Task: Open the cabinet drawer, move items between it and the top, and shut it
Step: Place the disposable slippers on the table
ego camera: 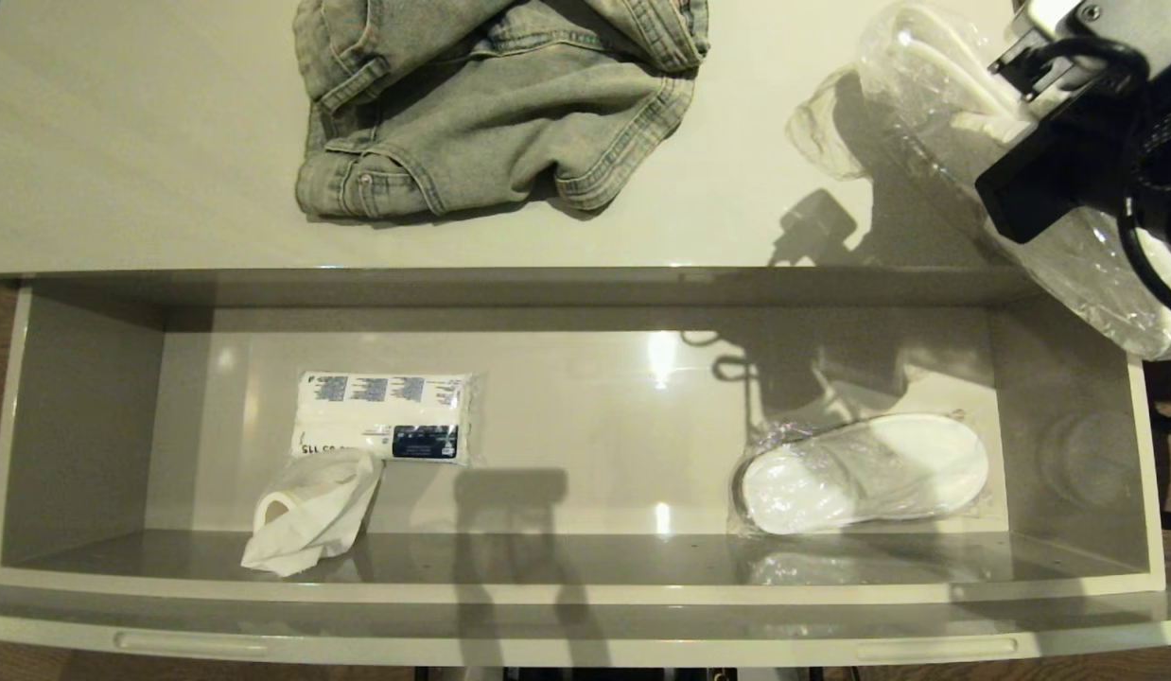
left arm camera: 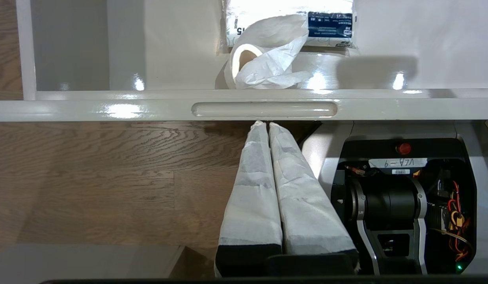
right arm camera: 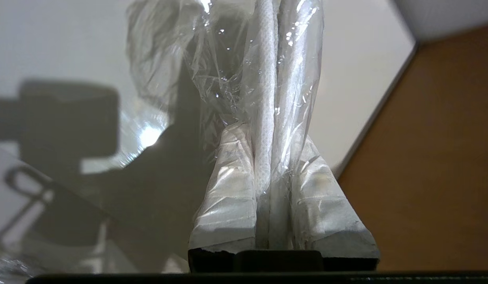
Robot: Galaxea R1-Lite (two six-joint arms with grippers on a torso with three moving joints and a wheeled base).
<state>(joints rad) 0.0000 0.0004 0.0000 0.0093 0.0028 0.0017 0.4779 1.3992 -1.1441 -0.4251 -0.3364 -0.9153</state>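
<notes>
In the head view the drawer (ego camera: 94, 416) stands open across the lower half of the frame, with the glossy top (ego camera: 150, 132) filling the upper half. At the upper right the right gripper (ego camera: 1006, 99) hangs over the top's right end, clamped on a bagged slipper pack (ego camera: 926, 76) that trails down past the drawer's right back corner. A second pack (ego camera: 865, 473) lies flat on the drawer floor, right of centre. On the left of the floor a tissue pack (ego camera: 382, 416) lies with a loose-ended white paper roll touching its lower left corner. Folded jeans (ego camera: 496, 99) sit on the top at upper centre. In the left wrist view the left gripper (left arm camera: 263, 125) sits low in the middle, its padded fingers (left arm camera: 252, 189) pressed together with nothing between them, tips just under the drawer front's handle recess (left arm camera: 263, 109); wooden floor (left arm camera: 90, 177) fills the left, the robot's base (left arm camera: 405, 205) the lower right, and the paper roll and tissue pack show inside the drawer at the upper centre. In the right wrist view the right gripper's fingers (right arm camera: 228, 197) pinch the held pack's edge at lower centre, the plastic rising to the top of the frame over the pale top, with brown wood (right arm camera: 437, 157) at the right.
</notes>
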